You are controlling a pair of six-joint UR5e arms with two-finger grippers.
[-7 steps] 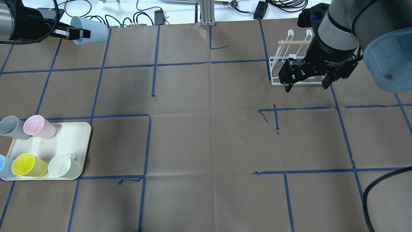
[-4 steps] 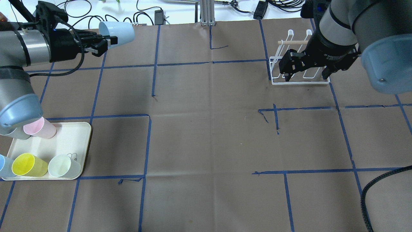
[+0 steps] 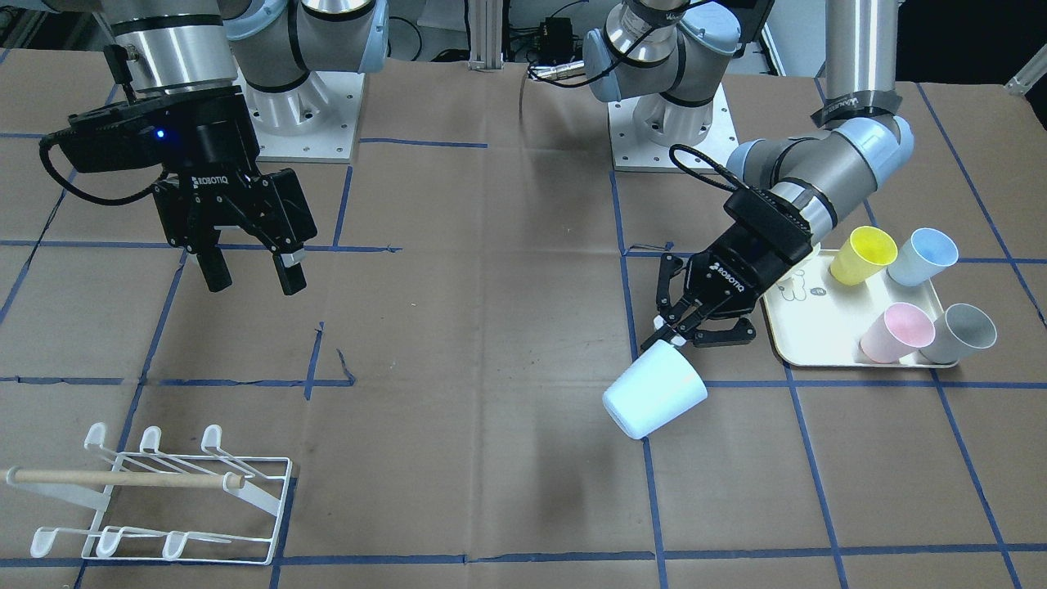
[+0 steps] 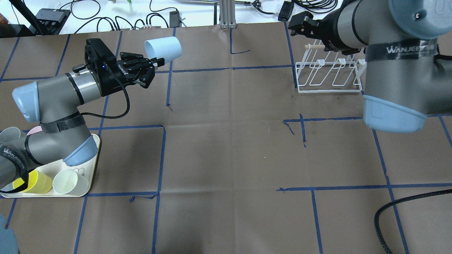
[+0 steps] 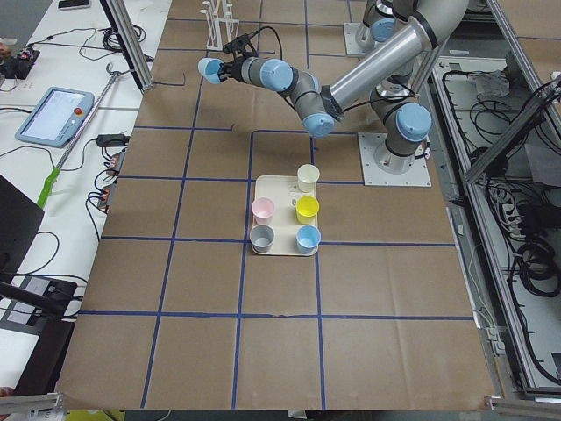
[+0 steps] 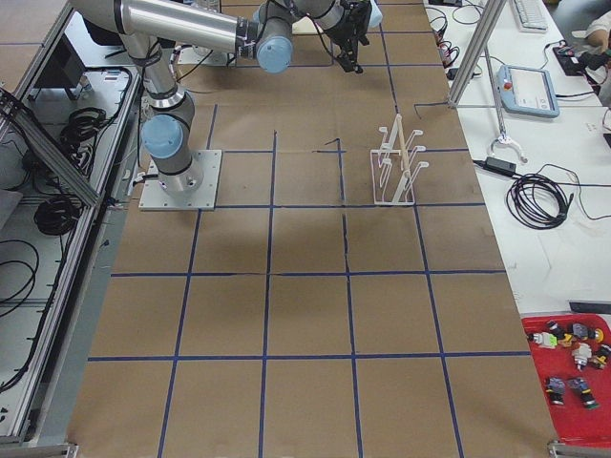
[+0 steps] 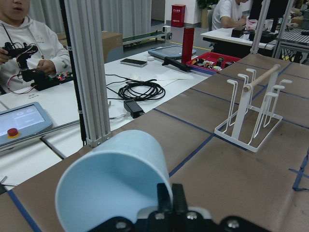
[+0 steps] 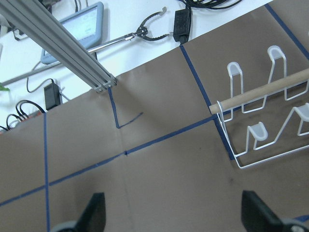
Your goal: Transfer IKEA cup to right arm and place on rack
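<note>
Cup (image 4: 163, 47) hangs in the left gripper (image 4: 157, 62), off the table (image 4: 229, 158), over its far left part in the overhead view. It is pale blue and held on its side, mouth toward the gripper and base pointing away. The fingers are clamped on the wall at the rim, one inside and one outside, as the left wrist view shows along the cup's (image 7: 113, 179) lower edge. In the front view the cup (image 3: 654, 399) sits just below the left gripper (image 3: 671, 331), whose arm stretches out over the tray's (image 3: 826, 327) corner.

Right gripper (image 3: 252, 276) hangs in the air on the other side of the table, well apart from the cup, with its fingers spread wide and nothing between them. In its wrist view the two fingertips (image 8: 94, 212) frame brown paper and blue tape lines.

Rack (image 3: 155, 499) stands on the table at the far right, well apart from the cup, with its dowel (image 3: 123, 478) lying across the prongs.

Yellow cup (image 3: 863, 254), blue cup (image 3: 923, 255), pink cup (image 3: 896, 331) and grey cup (image 3: 965, 331) stand on the tray at the near left, with a pale cup (image 4: 67, 181) beside the yellow one.
</note>
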